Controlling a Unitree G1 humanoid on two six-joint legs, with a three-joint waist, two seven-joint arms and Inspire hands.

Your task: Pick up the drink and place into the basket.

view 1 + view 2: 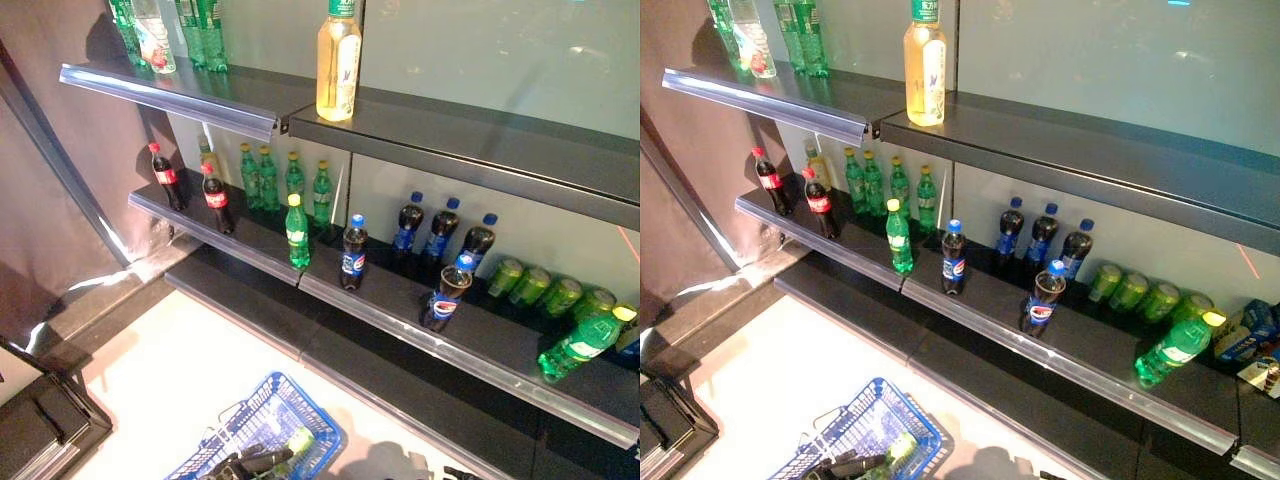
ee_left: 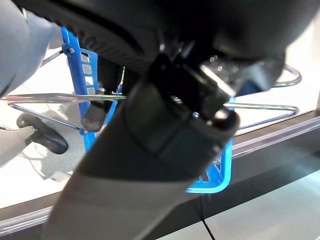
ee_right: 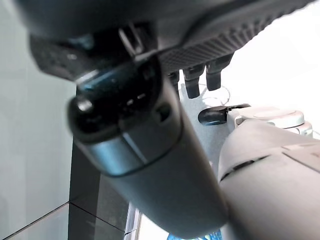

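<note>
Down at floor level: blue basket (image 1: 262, 420), left hand (image 1: 250, 463) on its handle, fingers seemingly curled round the wire.
Basket contents: one green drink (image 1: 297, 441), apparently already in.
Shelves: other bottles (image 1: 352, 252) still standing.
Right hand (image 3: 150, 165): empty; fingers open.
Left to do: possibly nothing.

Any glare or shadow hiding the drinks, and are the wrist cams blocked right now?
Left eye view: glare streaks the upper shelf's edge strip, but the bottles on the middle shelf are readable. Left wrist view: the left hand blocks most, with the blue basket behind it. Right wrist view: the right hand fills it.
</note>
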